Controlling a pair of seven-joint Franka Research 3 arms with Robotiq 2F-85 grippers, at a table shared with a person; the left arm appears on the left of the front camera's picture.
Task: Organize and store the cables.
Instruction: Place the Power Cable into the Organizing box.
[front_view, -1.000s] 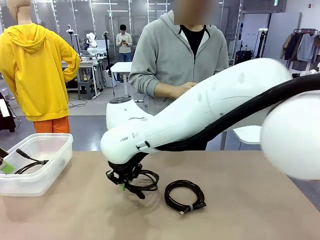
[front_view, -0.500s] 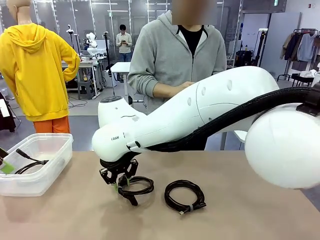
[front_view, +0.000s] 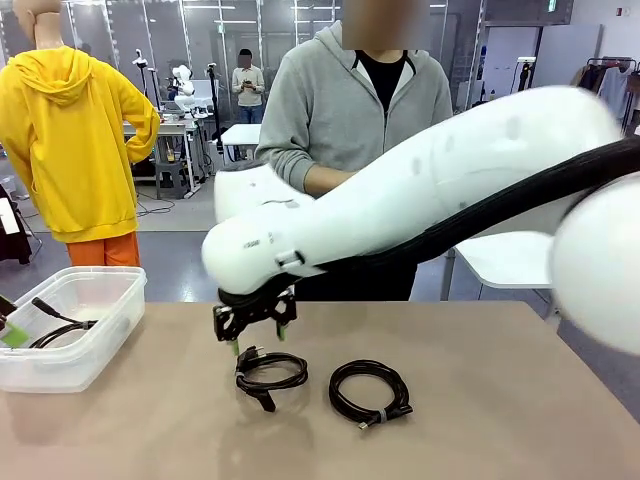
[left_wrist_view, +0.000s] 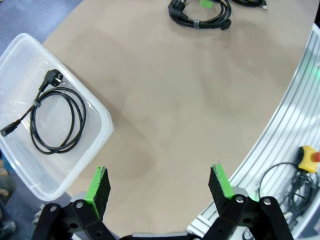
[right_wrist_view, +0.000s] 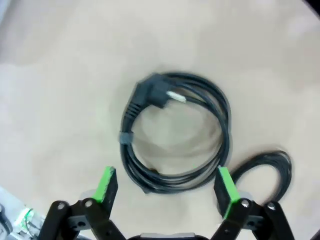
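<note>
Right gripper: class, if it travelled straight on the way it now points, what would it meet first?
Most likely the coiled cable lying on the table directly ahead of the right gripper. Its open jaws roughly straddle the coil, so the exact first contact is uncertain.

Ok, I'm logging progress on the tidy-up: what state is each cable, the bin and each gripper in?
Left coil: tied, lying on table, unheld.
Right coil: tied, on table, untouched.
Binned cable: coiled, stored.
Bin: open-topped.
Right gripper: open, above left coil.
Left gripper: open, empty.
</note>
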